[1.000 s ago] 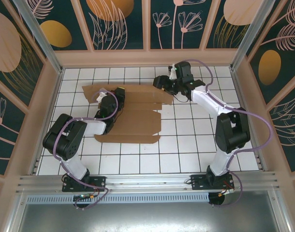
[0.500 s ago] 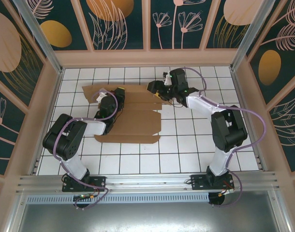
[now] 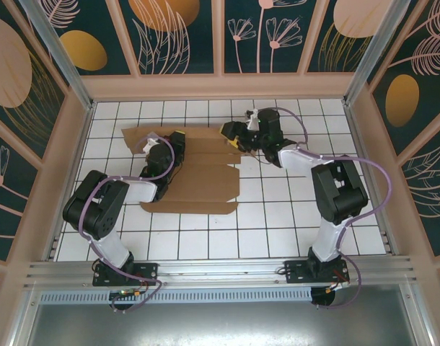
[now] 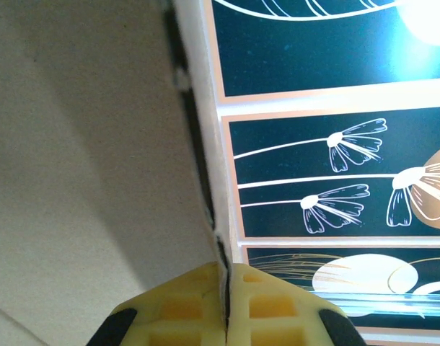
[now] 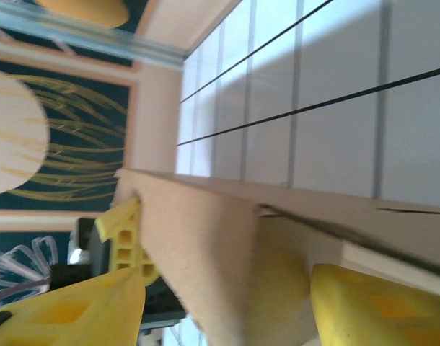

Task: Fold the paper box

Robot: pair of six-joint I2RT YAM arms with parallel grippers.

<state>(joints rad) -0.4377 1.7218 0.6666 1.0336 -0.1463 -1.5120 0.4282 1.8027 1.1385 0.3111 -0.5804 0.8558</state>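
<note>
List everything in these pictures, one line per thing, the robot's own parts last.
paper box: one, plain brown cardboard, a die-cut sheet lying mostly flat on the left-centre of the table
table: one, white tiles with dark grout, under everything
wall panels: several, dark teal with peach and gold plant motifs, around three sides
frame rail: one, silver metal, along the near edge
arms: two, black and white with purple cables, bolted at the near edge
left claw: one, yellow fingers, shut on a flap edge of the paper box
right claw: one, yellow fingers, open, astride the sheet's far right edge
</note>
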